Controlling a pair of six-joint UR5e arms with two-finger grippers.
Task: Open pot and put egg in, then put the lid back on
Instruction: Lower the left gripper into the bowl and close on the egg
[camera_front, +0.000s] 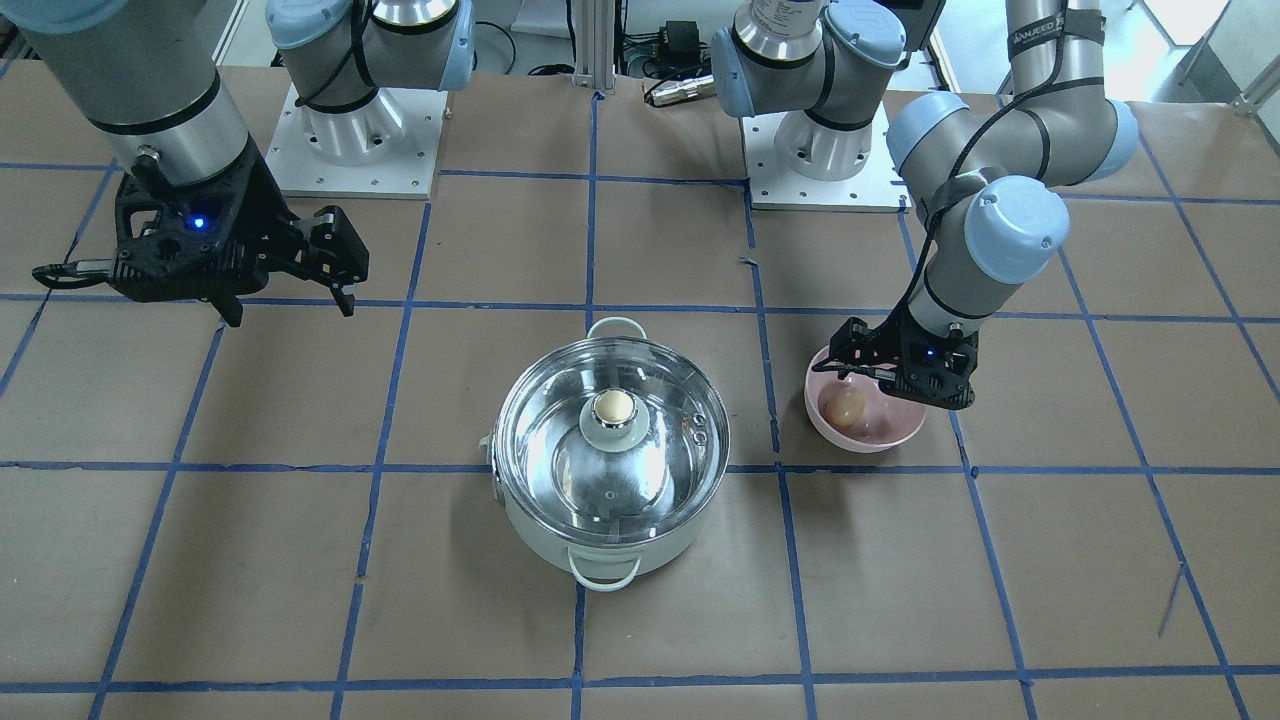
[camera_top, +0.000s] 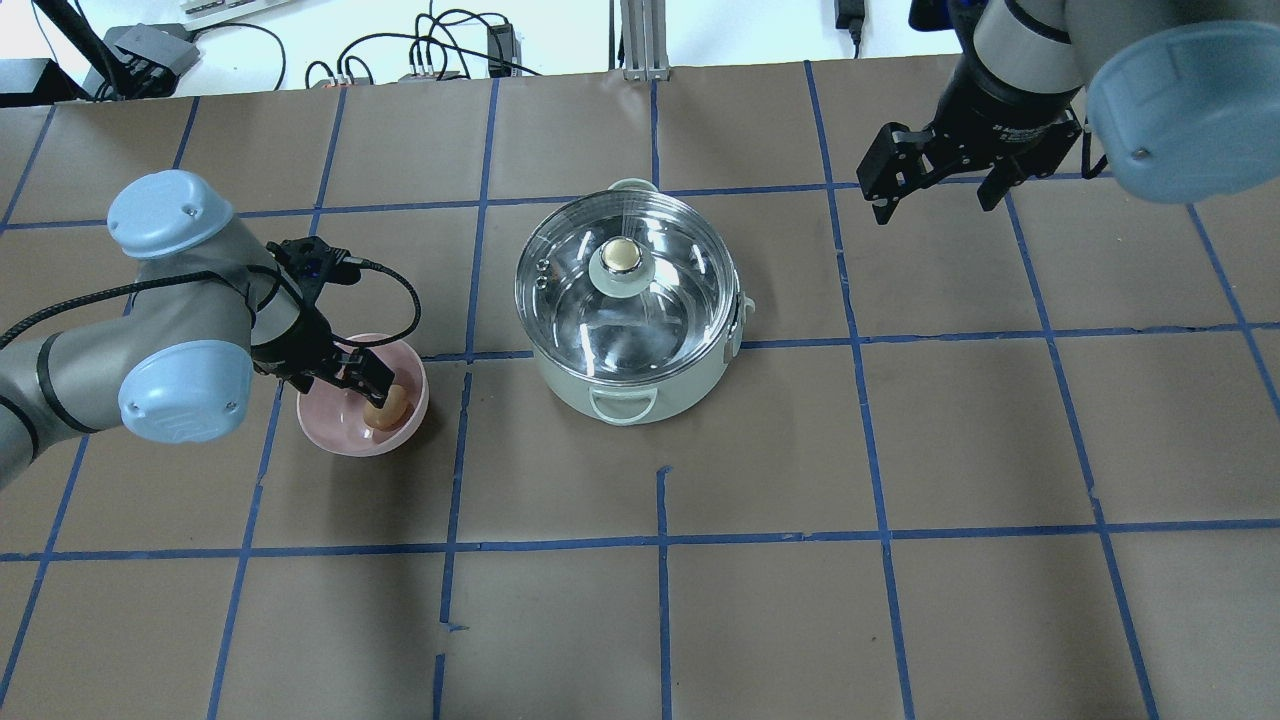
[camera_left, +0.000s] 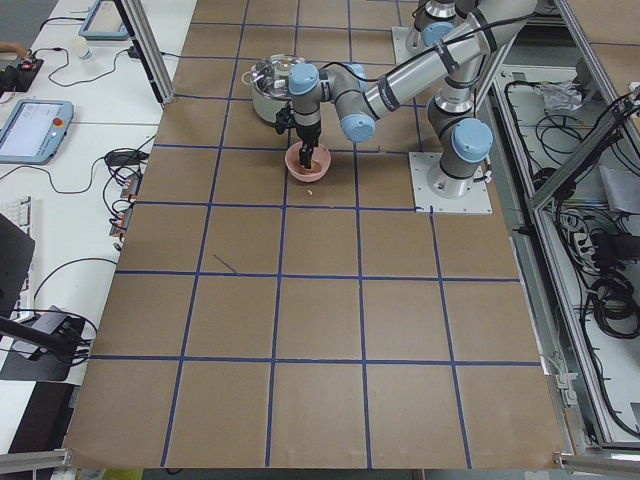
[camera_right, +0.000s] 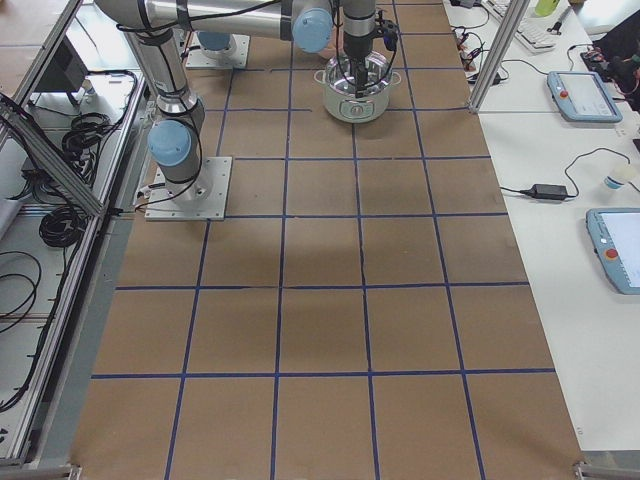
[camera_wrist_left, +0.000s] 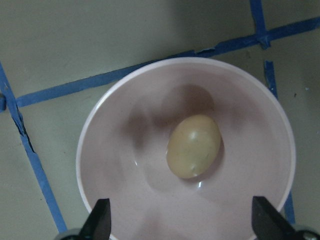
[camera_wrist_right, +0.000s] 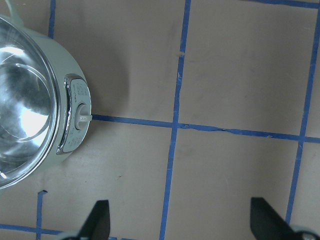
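The pot (camera_front: 600, 545) stands mid-table with the glass lid (camera_front: 560, 420) on it, cream-gold knob (camera_front: 613, 407) at its centre. The brown-tan egg (camera_front: 846, 405) lies in a pink bowl (camera_front: 870, 442). My left gripper (camera_front: 900, 375) hangs low over that bowl. In the left wrist view it (camera_wrist_left: 182, 222) is open, its fingertips wide on either side of the egg (camera_wrist_left: 193, 146), not touching it. My right gripper (camera_top: 935, 200) is open and empty, held above the table well away from the pot (camera_top: 640, 390).
The pot's control knob (camera_wrist_right: 80, 118) sticks out of its side toward my right arm. Both arm bases (camera_front: 350, 140) stand at the table's robot side. Blue tape lines grid the brown table top.
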